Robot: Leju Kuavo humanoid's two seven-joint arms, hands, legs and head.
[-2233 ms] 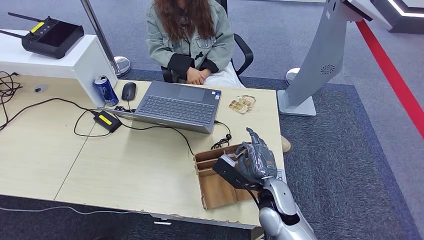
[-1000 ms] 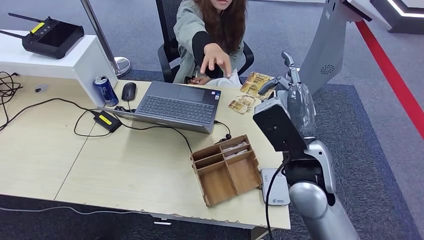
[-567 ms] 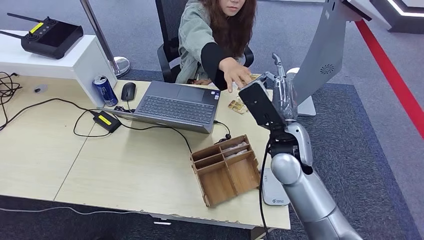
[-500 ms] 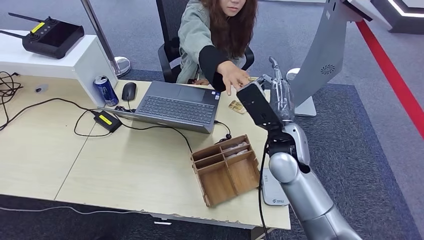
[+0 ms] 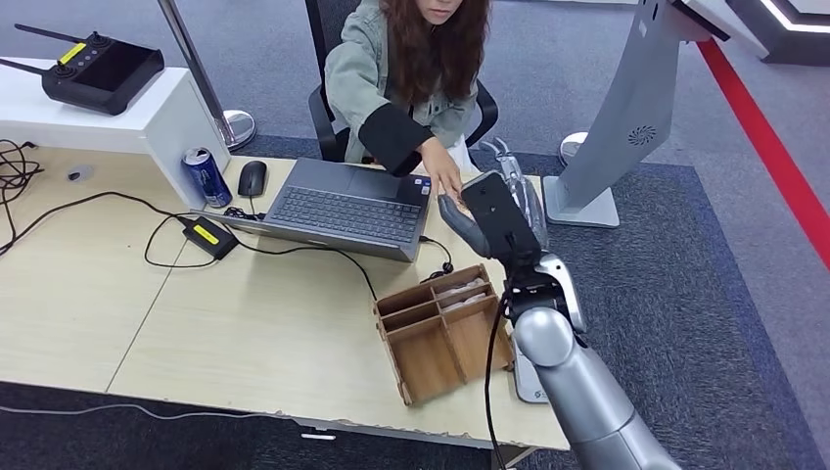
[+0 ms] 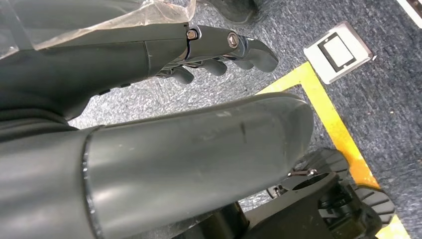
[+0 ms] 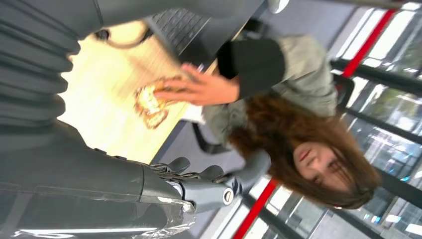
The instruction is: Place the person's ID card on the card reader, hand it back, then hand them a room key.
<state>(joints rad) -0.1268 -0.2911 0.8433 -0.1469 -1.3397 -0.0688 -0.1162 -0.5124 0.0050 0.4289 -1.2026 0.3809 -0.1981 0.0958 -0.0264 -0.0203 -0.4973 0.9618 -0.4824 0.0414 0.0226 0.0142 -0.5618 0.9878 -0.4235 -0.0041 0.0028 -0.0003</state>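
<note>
1. Left of the head frame, a laptop (image 5: 347, 206) sits on the desk (image 5: 196, 313); below centre is a wooden tray (image 5: 440, 333).
2. At centre, the person's hand (image 5: 446, 182) reaches down beside the right hand (image 5: 494, 211), whose fingers are spread and hold nothing.
3. The right wrist view shows what the arm hides: that person's hand (image 7: 196, 89) over the gold cards (image 7: 152, 104), seemingly touching them, though blurred.
4. The left hand (image 6: 189, 55) hangs over carpet, fingers loosely apart and empty.
</note>
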